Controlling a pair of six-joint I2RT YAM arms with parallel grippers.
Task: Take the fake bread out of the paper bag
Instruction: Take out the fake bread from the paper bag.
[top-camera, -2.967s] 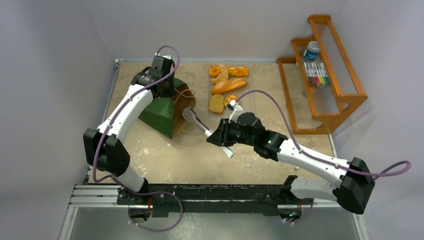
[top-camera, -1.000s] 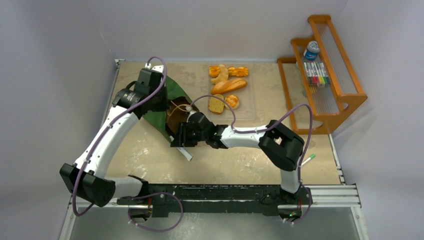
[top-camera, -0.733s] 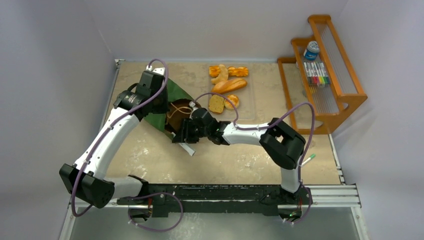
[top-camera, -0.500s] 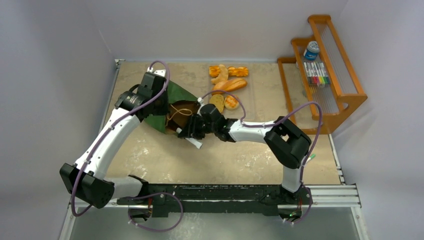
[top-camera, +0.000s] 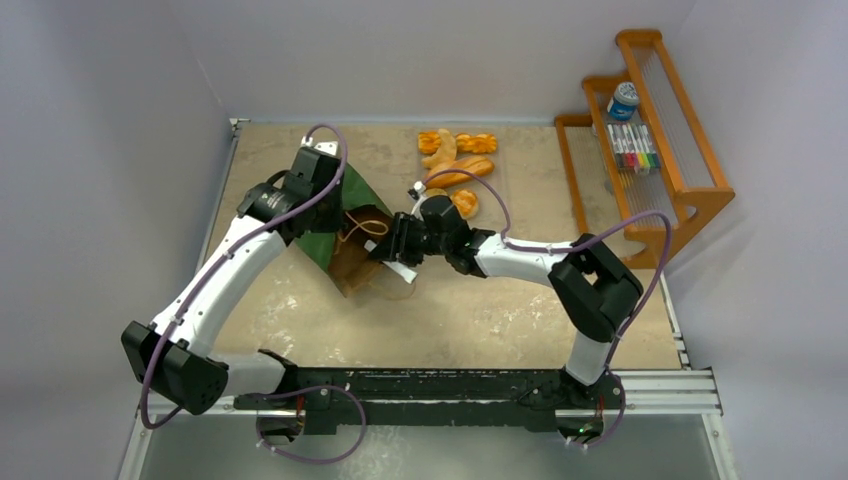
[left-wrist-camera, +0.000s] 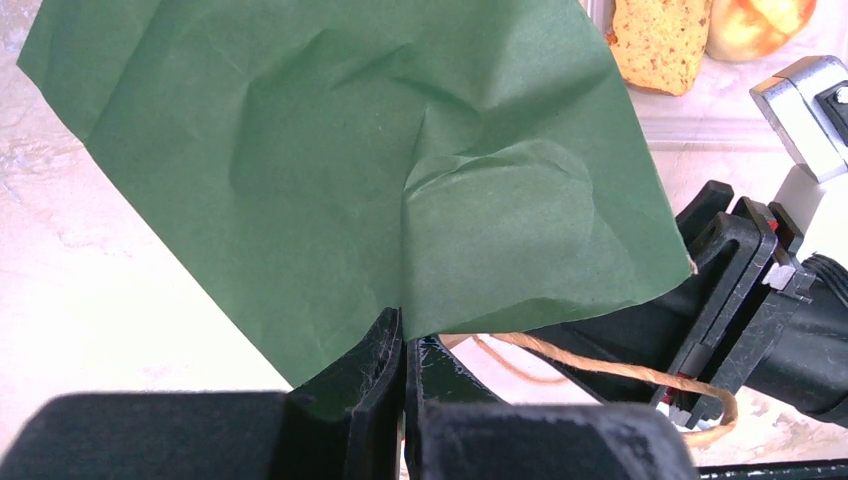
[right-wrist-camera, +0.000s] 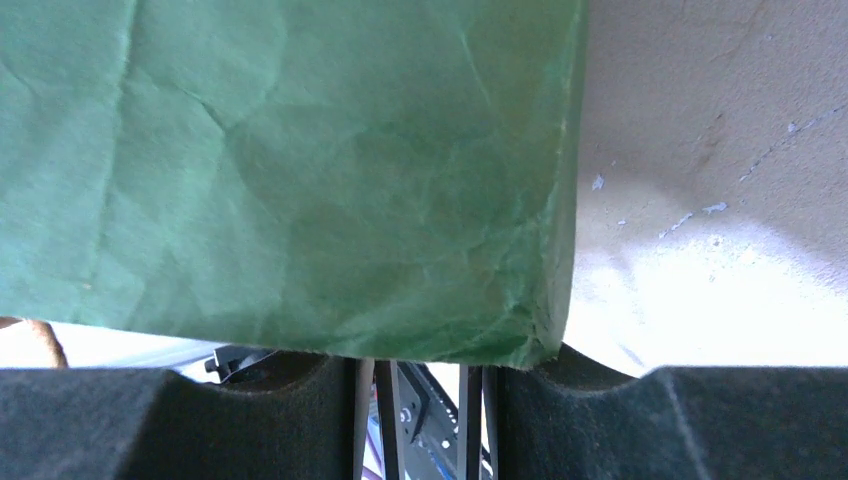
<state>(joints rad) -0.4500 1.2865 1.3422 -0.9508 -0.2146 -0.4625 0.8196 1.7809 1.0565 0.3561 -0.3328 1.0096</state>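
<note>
The dark green paper bag (top-camera: 325, 215) lies tilted on the table, its brown inside (top-camera: 355, 268) facing the near side. My left gripper (top-camera: 322, 190) is shut on the bag's green edge (left-wrist-camera: 350, 150), fingertips pressed together on the paper (left-wrist-camera: 403, 335). My right gripper (top-camera: 395, 245) sits at the bag's mouth, holding long metal tongs (right-wrist-camera: 385, 400) whose tips are hidden by the green paper (right-wrist-camera: 300, 170). Several fake bread pieces (top-camera: 457, 170) lie at the back of the table, outside the bag. No bread shows inside the bag.
A wooden rack (top-camera: 655, 140) with markers and a blue can stands at the right. A cord handle (left-wrist-camera: 600, 365) hangs loose below the bag's edge. A bread slice (left-wrist-camera: 660, 40) and a bun (left-wrist-camera: 760, 15) lie just past the bag on a clear tray.
My right gripper with the tongs has moved up and to the right along the bag's mouth. The left gripper has shifted slightly right, and the bag has tilted with it.
</note>
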